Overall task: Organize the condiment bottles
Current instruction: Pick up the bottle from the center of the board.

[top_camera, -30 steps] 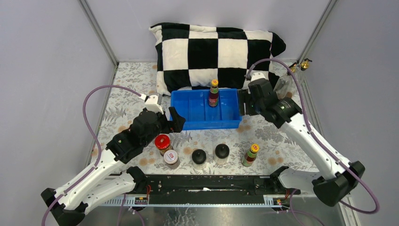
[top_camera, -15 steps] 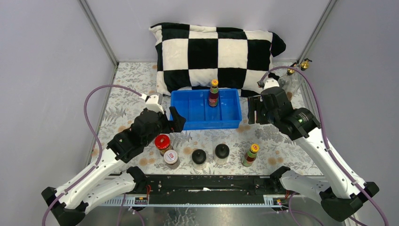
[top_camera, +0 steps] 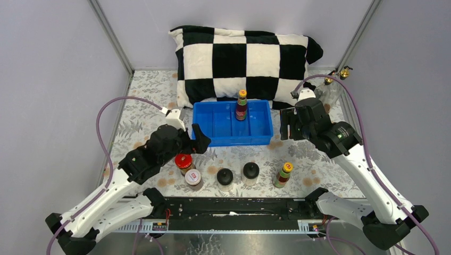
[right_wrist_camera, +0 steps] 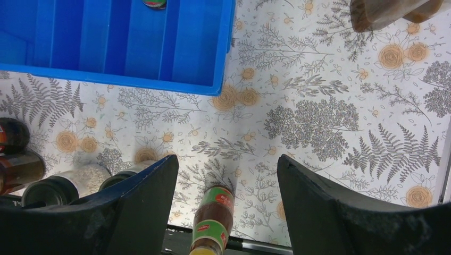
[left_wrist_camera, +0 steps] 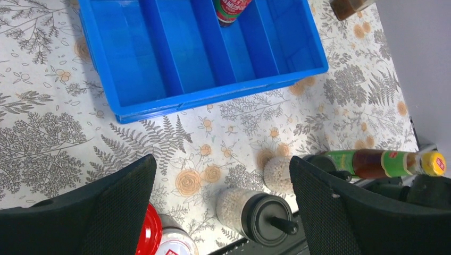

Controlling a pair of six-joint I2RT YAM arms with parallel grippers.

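One yellow-capped sauce bottle (top_camera: 241, 106) stands in the blue tray (top_camera: 213, 125). Along the near edge stand a red-lidded jar (top_camera: 184, 161), a white-lidded jar (top_camera: 193, 178), two black-capped jars (top_camera: 225, 177) (top_camera: 250, 172) and a second yellow-capped bottle (top_camera: 283, 175). Two gold-spouted glass bottles (top_camera: 330, 90) are at the back right. My left gripper (left_wrist_camera: 222, 164) hangs open above the red-lidded jar (left_wrist_camera: 150, 234) and a black-capped jar (left_wrist_camera: 250, 207), holding nothing. My right gripper (right_wrist_camera: 227, 162) is open and empty, right of the tray, high over the near yellow-capped bottle (right_wrist_camera: 213, 218).
A black-and-white checked cushion (top_camera: 244, 58) lies behind the tray. Grey walls and metal posts close in both sides. The arms' black base rail (top_camera: 234, 207) runs just in front of the row of jars. Flowered cloth (top_camera: 314, 159) covers the table.
The right gripper has drawn back to the right, away from the tray's right end, then stayed still. The left gripper has edged slightly toward the jars.
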